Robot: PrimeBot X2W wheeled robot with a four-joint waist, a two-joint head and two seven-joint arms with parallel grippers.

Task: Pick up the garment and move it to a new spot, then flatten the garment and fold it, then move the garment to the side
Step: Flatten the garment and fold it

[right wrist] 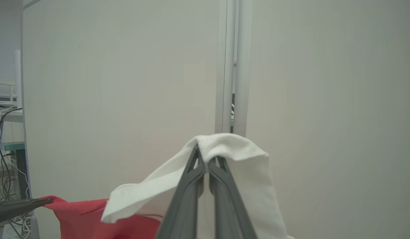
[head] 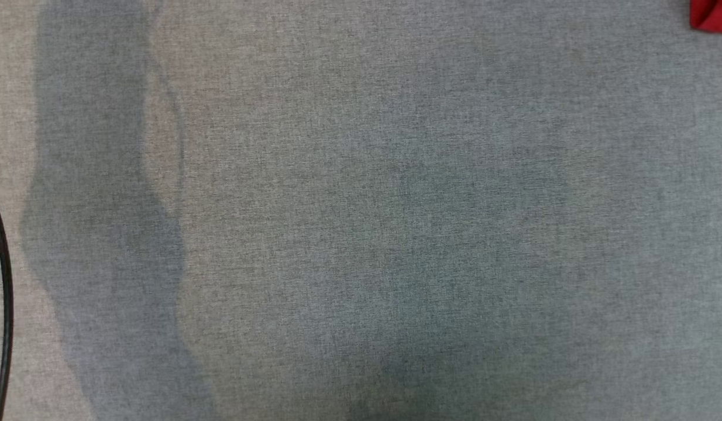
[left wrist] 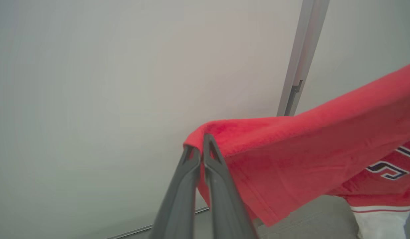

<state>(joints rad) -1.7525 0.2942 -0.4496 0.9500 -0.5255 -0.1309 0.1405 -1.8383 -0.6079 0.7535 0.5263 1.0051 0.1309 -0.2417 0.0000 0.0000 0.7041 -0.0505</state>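
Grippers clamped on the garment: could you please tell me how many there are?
2. The left gripper is shut on a red edge of the garment; the right gripper is shut on a white part of it.

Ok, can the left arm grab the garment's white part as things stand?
Probably not: the left gripper is shut on the garment at its red edge, and the right gripper pinches its white part.

The left gripper (left wrist: 200, 147) and right gripper (right wrist: 207, 159) look alike — dark grey, two long tapering fingers (left wrist: 178, 199) with triangular cut-outs near the tips.
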